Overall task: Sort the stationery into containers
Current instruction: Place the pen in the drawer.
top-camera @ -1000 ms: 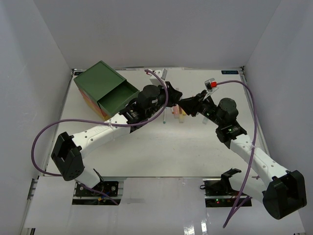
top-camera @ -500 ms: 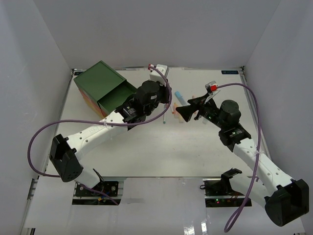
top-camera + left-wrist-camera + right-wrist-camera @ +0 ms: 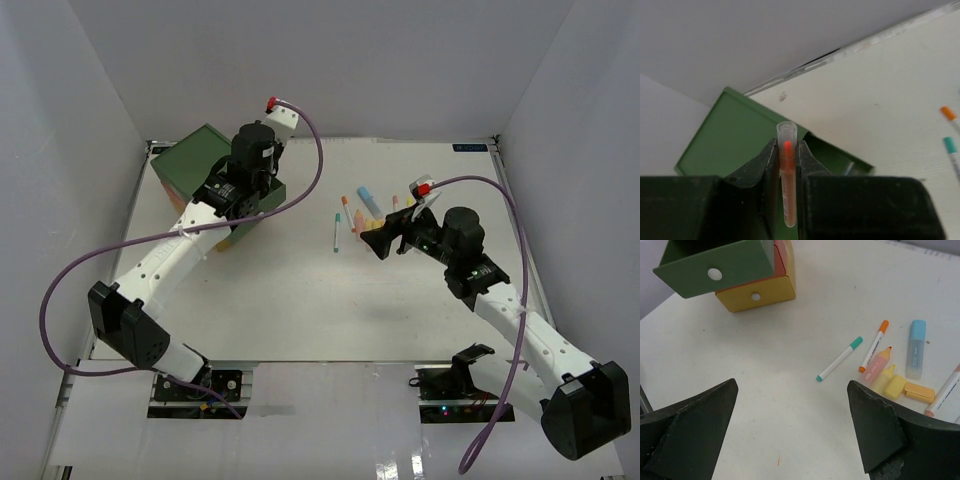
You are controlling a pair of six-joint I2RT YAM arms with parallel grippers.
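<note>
Stationery [image 3: 366, 195] lies scattered mid-frame on my bench [image 3: 300, 300], right hand [image 3: 791, 390] released just beside it, left hand [image 3: 787, 150] grasping an orange pen [image 3: 787, 180] over the green drawer [image 3: 715, 267].

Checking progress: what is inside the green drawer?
Contents hidden: the left claw, shut on an orange pen, blocks the green drawer from above; the right wrist view shows only its front.

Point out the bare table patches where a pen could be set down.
Bare: the wide stretch between the chest and the teal-capped pen, and the near half of the table. Crowded: the markers clustered by the right gripper.
</note>
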